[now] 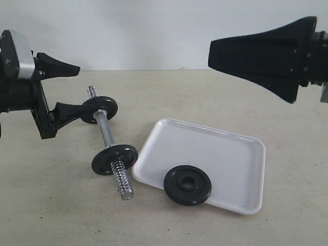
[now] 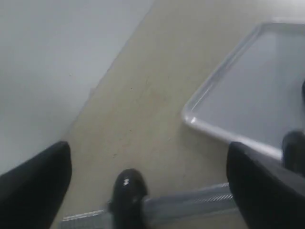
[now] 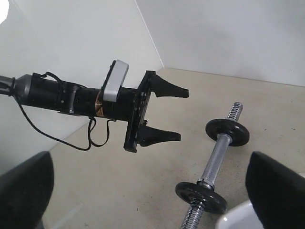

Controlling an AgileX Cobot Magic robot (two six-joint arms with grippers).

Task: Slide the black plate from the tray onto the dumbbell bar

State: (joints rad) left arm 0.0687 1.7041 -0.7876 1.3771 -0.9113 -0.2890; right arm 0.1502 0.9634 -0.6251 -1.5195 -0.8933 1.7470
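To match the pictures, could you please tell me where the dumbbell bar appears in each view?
Exterior view: the dumbbell bar lies left of centre, between the left gripper and the tray.
Left wrist view: blurred, it crosses between the fingertips, near the tray's corner.
Right wrist view: between the left gripper and the tray's corner, at.
Shared landmark: the tray.

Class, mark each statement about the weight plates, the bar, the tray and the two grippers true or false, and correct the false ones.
1. The black plate lies on the tray. True.
2. The dumbbell bar carries no discs. False: a far disc and a near disc sit on it.
3. The right gripper grips a disc. False: it is open and empty.
4. The left gripper is open. True.
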